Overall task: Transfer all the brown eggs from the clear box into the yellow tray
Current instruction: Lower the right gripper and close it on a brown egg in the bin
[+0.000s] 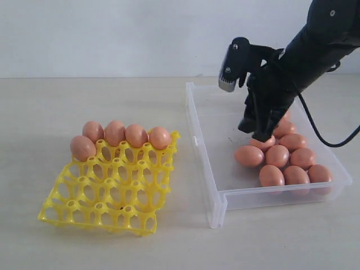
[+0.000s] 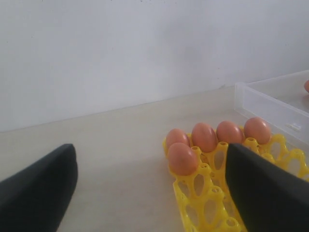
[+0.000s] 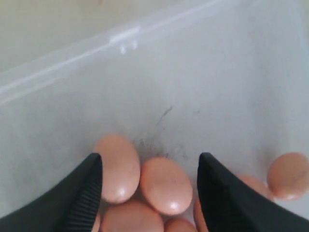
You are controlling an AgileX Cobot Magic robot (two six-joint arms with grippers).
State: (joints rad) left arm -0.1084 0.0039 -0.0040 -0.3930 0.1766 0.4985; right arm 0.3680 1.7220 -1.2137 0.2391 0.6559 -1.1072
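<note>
Jaws on your right are hanging spread over one smooth, fragile brown egg (image 3: 165,185) in the clear box (image 1: 203,169), so be pinching its sides lightly.

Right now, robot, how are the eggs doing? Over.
Right end effector open over eggs in clear box. Left end effector open, empty. Five eggs in yellow tray. Nothing blocking.

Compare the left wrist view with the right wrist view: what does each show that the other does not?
Only the left wrist view: the yellow tray with five brown eggs in its cups. Only the right wrist view: loose brown eggs lying on the clear box floor. Both: part of the clear box, framed by dark open jaws.
</note>
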